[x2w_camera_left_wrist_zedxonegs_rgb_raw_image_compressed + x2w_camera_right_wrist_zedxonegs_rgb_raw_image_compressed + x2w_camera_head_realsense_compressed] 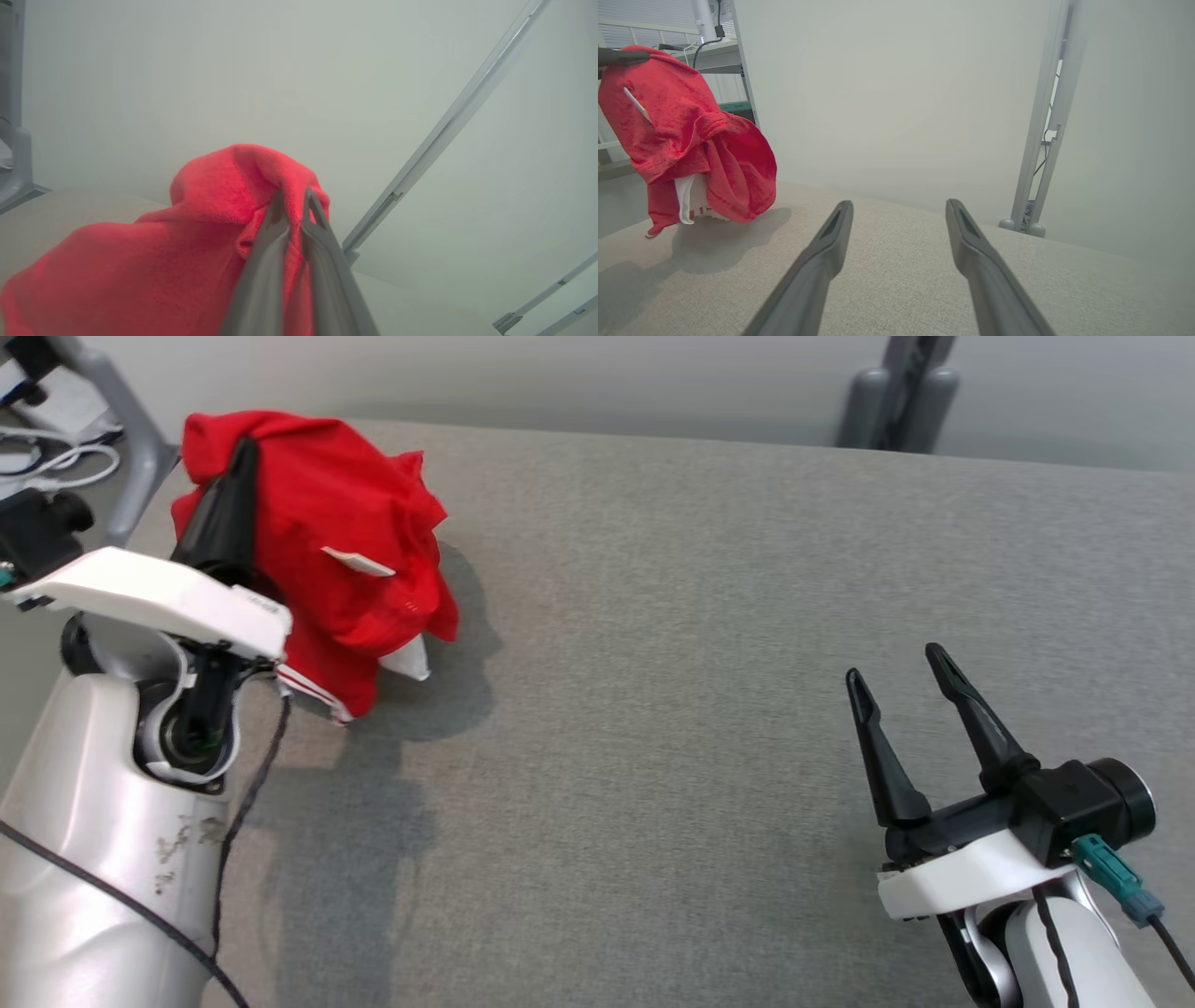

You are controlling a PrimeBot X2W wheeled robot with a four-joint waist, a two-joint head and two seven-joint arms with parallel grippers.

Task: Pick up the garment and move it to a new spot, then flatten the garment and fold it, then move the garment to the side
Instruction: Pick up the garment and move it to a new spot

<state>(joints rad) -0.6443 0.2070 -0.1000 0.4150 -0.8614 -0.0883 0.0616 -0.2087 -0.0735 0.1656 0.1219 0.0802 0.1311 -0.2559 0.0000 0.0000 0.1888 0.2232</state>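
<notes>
Red garment point(345, 523) pinched in left tool point(294, 193), seemingly hanging, right tool point(894, 665) spread wide.

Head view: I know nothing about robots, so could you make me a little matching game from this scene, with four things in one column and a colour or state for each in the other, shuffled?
Things:
1. garment
2. left gripper
3. right gripper
4. table

Colours or states:
A. shut on cloth
B. grey, woven surface
C. red, bunched up, hanging
D. open, holding nothing

Pairs: 1-C, 2-A, 3-D, 4-B
</notes>
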